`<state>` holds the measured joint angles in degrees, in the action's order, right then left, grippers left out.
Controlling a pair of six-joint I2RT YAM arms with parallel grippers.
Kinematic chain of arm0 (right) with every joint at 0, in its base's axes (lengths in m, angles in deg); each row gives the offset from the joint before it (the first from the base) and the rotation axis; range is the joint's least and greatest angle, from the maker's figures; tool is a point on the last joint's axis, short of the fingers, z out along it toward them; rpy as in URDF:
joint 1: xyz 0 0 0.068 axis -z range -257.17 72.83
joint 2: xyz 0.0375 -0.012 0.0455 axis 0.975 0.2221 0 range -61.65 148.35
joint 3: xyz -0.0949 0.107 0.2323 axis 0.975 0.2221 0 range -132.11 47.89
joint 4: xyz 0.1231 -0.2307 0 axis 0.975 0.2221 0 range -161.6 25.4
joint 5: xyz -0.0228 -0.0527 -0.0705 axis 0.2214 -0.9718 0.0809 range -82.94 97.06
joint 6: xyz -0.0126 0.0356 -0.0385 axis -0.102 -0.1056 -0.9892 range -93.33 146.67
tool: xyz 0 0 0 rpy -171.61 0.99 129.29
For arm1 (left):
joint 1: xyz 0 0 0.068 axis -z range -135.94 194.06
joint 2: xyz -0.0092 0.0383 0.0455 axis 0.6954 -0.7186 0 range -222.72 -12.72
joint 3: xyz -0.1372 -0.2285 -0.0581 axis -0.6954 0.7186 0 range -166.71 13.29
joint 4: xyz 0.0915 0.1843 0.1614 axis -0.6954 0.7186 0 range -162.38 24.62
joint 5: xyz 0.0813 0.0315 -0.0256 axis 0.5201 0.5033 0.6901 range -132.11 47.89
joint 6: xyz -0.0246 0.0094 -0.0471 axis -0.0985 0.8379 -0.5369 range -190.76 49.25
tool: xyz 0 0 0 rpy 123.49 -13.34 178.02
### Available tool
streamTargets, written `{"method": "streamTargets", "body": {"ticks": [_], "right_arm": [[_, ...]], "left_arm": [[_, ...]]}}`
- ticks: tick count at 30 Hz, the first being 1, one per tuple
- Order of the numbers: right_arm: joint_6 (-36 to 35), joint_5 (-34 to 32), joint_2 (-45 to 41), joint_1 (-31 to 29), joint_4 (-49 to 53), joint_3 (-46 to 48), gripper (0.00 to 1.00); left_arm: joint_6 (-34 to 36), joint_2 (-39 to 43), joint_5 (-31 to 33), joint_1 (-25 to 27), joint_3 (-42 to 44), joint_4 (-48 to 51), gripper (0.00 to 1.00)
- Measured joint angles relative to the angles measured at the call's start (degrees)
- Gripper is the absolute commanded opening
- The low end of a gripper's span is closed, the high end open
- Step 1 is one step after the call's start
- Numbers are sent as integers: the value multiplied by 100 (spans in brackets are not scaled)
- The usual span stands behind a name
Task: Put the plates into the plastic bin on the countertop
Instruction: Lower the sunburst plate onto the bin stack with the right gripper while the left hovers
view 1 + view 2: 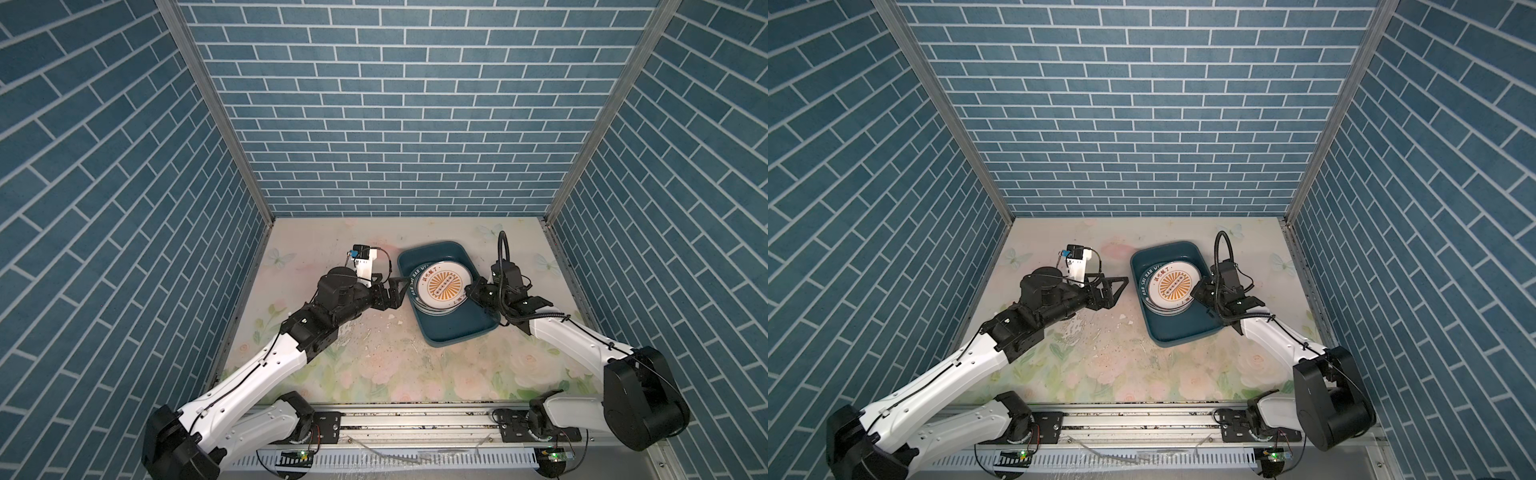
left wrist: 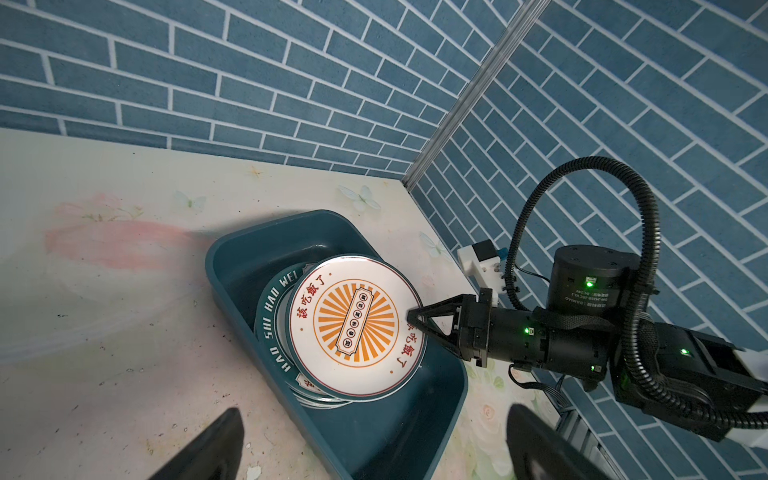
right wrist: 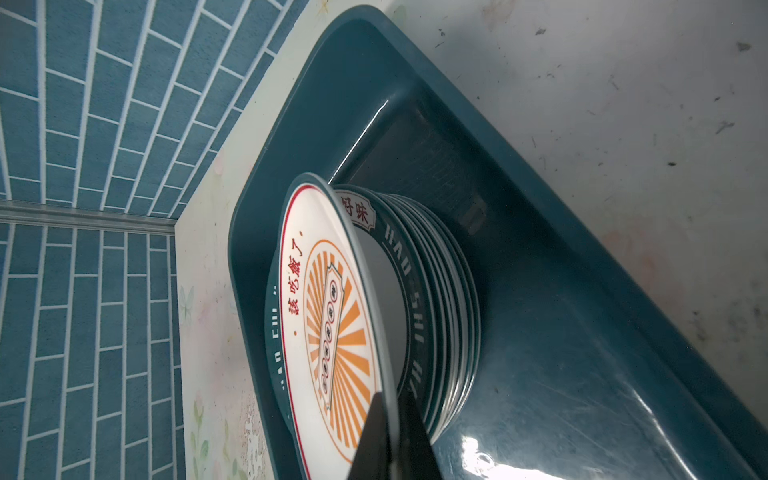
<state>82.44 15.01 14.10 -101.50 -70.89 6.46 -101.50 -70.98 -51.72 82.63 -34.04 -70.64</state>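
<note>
Right gripper (image 2: 412,322) clamped on rim of sunburst plate (image 2: 353,328), tilted over plate stack (image 3: 457,291) in plastic bin (image 1: 457,332), centre-right. Left gripper (image 1: 1119,291) wide open, empty, left of bin.

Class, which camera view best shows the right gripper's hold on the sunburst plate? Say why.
The right wrist view: the right gripper pinches the sunburst plate by its rim, close up. The left wrist view shows the pinch side-on; both top views show it small.
</note>
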Motion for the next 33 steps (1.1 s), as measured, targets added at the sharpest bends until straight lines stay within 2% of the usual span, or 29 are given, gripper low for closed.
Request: {"method": "streamTargets", "body": {"ticks": [33], "right_arm": [[136, 656, 994, 42, -516, -496, 0]], "left_arm": [[35, -247, -70, 4, -111, -79, 100]]}}
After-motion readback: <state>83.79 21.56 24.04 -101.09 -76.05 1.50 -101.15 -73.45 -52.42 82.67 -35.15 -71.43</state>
